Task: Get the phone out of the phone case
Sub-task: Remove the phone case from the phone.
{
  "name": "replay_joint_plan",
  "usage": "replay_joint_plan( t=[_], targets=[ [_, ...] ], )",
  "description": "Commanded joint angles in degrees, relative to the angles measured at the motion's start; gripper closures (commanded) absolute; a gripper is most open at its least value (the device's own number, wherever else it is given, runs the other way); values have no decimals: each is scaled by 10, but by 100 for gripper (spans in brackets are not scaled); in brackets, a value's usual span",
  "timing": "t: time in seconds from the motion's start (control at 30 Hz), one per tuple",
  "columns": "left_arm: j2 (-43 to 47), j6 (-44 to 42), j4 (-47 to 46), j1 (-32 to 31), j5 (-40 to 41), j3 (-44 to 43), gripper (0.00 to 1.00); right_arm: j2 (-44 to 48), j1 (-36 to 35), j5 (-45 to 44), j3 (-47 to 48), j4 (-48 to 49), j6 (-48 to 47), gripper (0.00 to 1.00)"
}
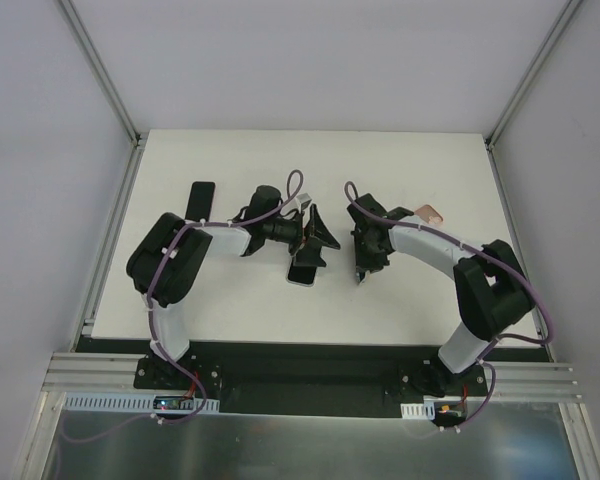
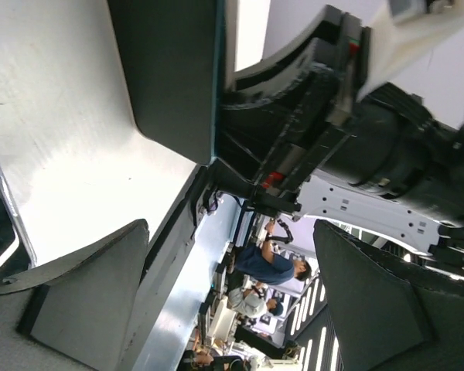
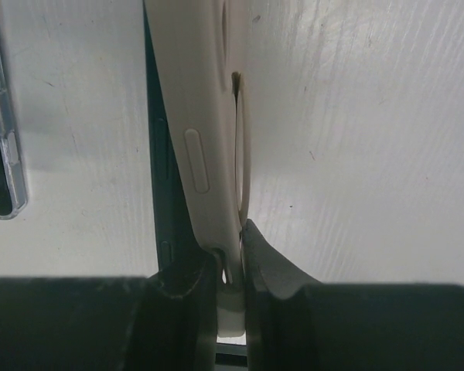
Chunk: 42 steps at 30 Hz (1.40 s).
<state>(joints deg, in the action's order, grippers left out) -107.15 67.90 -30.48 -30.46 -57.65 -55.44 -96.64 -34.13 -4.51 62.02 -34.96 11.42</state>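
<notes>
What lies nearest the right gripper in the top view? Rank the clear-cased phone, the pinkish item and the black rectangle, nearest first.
Measured from the right gripper, which is shut on the beige case:
1. The clear-cased phone, flat on the table just to its left.
2. The pinkish item, farther up the table on its right.
3. The black rectangle, far left, beyond the left arm.

Matt phone case [image 3: 205,93] (smooth, rubbery)
</notes>
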Motion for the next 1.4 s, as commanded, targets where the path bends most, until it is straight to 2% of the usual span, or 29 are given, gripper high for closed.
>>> replay_joint_plan(
  t=[0.0,0.3,0.67,0.8,0.83,0.97,1.13,1.37],
  targets=[
    [-20,-26,-21,-14,9,-22,15,-101,-8,111,-53,241,47,99],
    [-64,-65,0,-35,10,-45,17,-139,-7,211,-27,256,45,99],
    [-70,-191,179,-54,67,-94,19,-162,-5,244,-28,257,54,99],
    [-70,-227,212,-61,88,-107,23,-151,-5,246,-31,253,55,99],
    [-68,-232,218,-62,93,-109,26,-144,-4,249,-32,249,55,99],
    [-65,-268,263,-71,122,-128,33,-122,-3,254,-39,229,50,98],
    [-56,-326,342,-98,197,-163,37,-87,-1,257,-52,199,41,99],
    [-46,-362,389,-128,299,-196,44,-68,-4,258,-51,177,31,99]
  ],
)
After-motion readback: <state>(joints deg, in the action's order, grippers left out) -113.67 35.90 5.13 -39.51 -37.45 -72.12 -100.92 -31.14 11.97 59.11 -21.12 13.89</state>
